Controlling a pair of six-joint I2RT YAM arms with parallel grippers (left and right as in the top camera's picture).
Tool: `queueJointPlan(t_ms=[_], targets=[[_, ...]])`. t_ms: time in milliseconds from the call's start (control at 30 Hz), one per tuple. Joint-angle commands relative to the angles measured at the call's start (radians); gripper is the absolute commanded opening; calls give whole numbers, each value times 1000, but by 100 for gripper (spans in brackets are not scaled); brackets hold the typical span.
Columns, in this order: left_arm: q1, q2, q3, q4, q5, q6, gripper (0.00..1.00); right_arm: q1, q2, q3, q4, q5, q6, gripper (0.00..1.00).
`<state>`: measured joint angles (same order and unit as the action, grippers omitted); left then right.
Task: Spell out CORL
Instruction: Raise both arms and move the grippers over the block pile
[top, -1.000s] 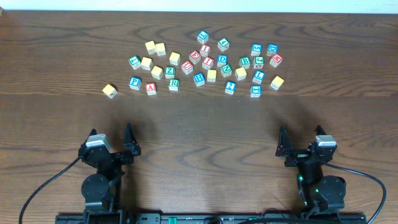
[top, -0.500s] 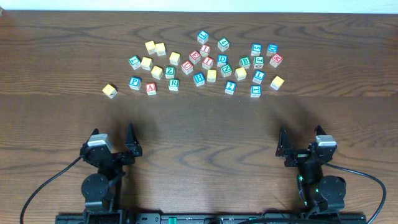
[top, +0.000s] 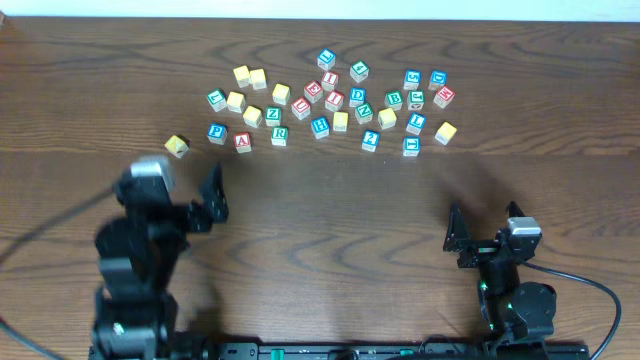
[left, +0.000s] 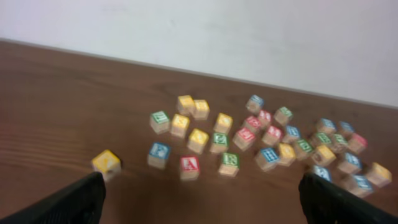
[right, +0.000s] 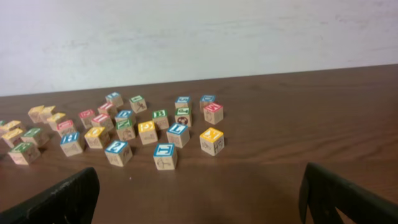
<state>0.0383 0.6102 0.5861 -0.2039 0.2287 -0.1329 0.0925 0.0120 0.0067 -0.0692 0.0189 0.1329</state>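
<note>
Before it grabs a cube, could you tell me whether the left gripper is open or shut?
Open: on the left gripper, the fingers stand wide apart, nothing between them.

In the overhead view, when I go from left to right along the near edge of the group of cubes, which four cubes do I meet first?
lone yellow cube → blue-lettered cube → red A cube → green R cube
</note>
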Motion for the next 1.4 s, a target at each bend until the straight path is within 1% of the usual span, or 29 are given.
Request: queueJointPlan(t_ms=[0, 300, 400, 533, 633, 733, 867, 933, 1067, 1233, 1367], targets=[[4, 188, 231, -120, 78, 9, 98, -7, -3, -1, -3, 1, 11, 99], [4, 586, 677, -422, 78, 11, 98, -7, -3, -1, -3, 2, 10, 99], [4, 708, 831, -536, 78, 60, 98, -7, -3, -1, -1, 38, -27, 99], [3, 827, 984, -650, 78, 66, 98, -7, -3, -1, -2, 27, -26, 99], [-3, 858, 1003, -660, 78, 66, 98, -7, -2, -1, -1, 32, -27, 99], [-2, 875, 1003, -659, 77, 66, 98, -7, -2, -1, 21, 118, -34, 99], [-2, 885, 1002, -644, 74, 66, 98, -7, -1, 3, 60, 53, -31, 99], [-2, 885, 1002, -645, 74, 66, 98, -7, 0, 23, 97, 54, 6, 99], [-2, 885, 1002, -646, 74, 66, 98, -11, 27, 93, 164, 69, 9, 99], [-2, 885, 1002, -656, 74, 66, 98, -32, 158, 233, 163, 63, 8, 99], [-2, 885, 1002, -663, 74, 66, 98, -40, 337, 369, 151, 14, -10, 99]])
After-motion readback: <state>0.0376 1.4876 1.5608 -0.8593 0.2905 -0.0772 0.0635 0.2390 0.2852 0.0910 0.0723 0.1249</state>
